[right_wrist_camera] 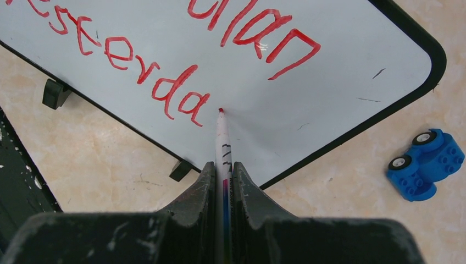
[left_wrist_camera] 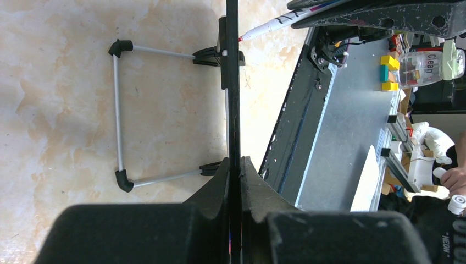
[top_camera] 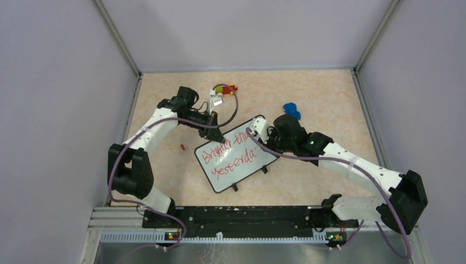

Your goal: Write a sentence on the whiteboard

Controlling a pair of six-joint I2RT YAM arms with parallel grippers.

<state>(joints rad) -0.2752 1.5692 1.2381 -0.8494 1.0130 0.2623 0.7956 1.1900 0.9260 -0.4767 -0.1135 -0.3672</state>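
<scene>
Whiteboard [top_camera: 231, 179] on desk [top_camera: 308, 93], edge clamped in left pincer [top_camera: 215, 133]; right pincer [right_wrist_camera: 223, 166] grips marker [right_wrist_camera: 222, 137], tip touching board after sentence [top_camera: 231, 155] fragment "Yesterda".

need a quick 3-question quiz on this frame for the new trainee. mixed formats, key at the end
1. True or false: the left gripper is shut on the edge of the whiteboard.
2. What does the right gripper hold? A) an eraser B) a marker C) nothing
3. Fill in: as written now, the second line of the sentence ends in the letter ___.

Key: 1 true; 2 B; 3 a
</scene>
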